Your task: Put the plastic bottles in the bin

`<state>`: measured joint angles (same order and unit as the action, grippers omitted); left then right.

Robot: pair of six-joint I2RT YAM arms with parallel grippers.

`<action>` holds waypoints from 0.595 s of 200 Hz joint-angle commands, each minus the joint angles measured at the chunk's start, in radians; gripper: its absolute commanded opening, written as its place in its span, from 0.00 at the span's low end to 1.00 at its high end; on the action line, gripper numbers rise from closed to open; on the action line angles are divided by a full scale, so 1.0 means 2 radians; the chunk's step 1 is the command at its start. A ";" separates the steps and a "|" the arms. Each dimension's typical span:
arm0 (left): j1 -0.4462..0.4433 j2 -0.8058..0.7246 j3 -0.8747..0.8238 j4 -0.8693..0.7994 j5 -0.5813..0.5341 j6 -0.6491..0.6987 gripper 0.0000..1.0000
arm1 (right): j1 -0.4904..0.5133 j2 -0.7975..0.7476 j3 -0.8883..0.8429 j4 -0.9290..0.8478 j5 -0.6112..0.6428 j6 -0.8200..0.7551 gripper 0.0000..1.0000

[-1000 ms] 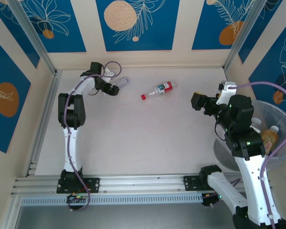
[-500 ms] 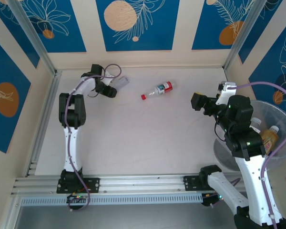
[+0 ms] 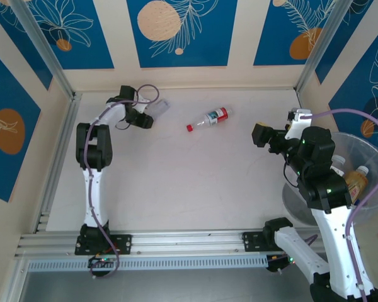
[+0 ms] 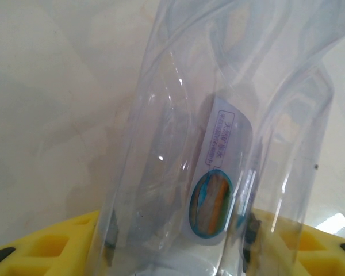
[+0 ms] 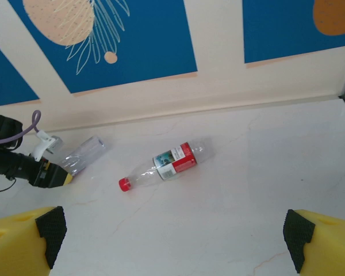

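Left gripper (image 3: 150, 116) has seemingly closed on its clear bottle (image 3: 159, 108).

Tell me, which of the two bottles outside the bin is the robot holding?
The clear bottle at the far left, clamped between the left gripper's yellow fingers. The red-capped bottle lies free mid-table.

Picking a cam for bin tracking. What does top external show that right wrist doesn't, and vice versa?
Extra in top external: the round waste bin with its whitish liner, with bottles already inside. Extra in right wrist: the right gripper seen from behind, its yellow fingers spread wide. Shared: the clear red-capped, red-labelled bottle lying on the table, and the left gripper shut on a clear plastic bottle near the back wall.
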<state>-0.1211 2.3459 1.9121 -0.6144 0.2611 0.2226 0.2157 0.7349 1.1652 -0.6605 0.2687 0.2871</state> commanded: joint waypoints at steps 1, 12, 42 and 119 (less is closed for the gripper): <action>-0.005 -0.050 -0.027 0.012 0.007 -0.025 0.51 | 0.009 0.009 -0.002 0.001 -0.053 -0.001 0.99; -0.008 -0.065 -0.049 0.025 0.010 -0.031 0.51 | 0.015 0.014 -0.009 0.011 -0.076 -0.001 0.99; -0.020 -0.111 -0.117 0.062 -0.007 -0.064 0.49 | 0.038 0.031 -0.033 0.050 -0.113 -0.002 0.99; -0.112 -0.216 -0.266 0.113 -0.046 -0.105 0.50 | 0.118 0.086 -0.049 0.128 -0.092 -0.001 0.99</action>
<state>-0.2848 1.9881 1.4502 -0.4343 0.2001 0.0559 0.4171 0.8917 1.0767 -0.4927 0.0784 0.2874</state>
